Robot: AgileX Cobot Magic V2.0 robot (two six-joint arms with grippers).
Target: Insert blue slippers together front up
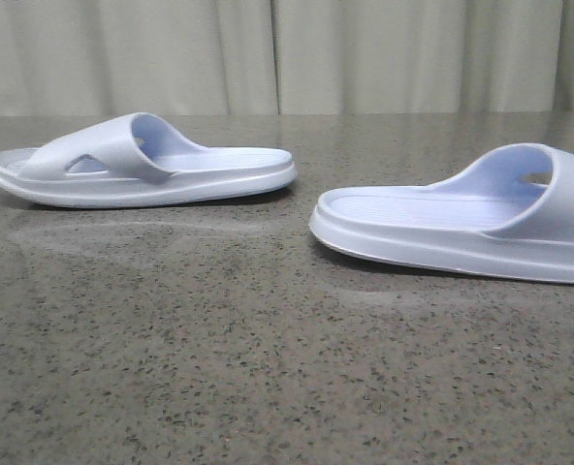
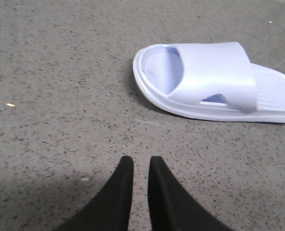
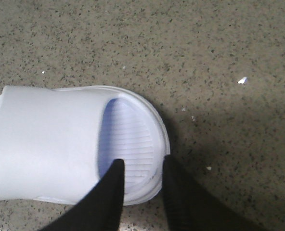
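Two pale lavender-blue slippers lie sole-down and apart on the speckled table (image 1: 268, 368). The left slipper (image 1: 161, 165) lies at the back left. The right slipper (image 1: 462, 223) lies nearer at the right, cut off by the frame edge. Neither gripper shows in the front view. In the left wrist view my left gripper (image 2: 141, 161) is empty over bare table, its fingers nearly together, short of the left slipper (image 2: 214, 77). In the right wrist view my right gripper (image 3: 142, 163) is open and straddles the toe rim of the right slipper (image 3: 51, 144), one finger over the ribbed footbed, one outside it.
A pale curtain (image 1: 287, 53) hangs behind the table's far edge. A few small white specks (image 3: 242, 80) lie on the tabletop.
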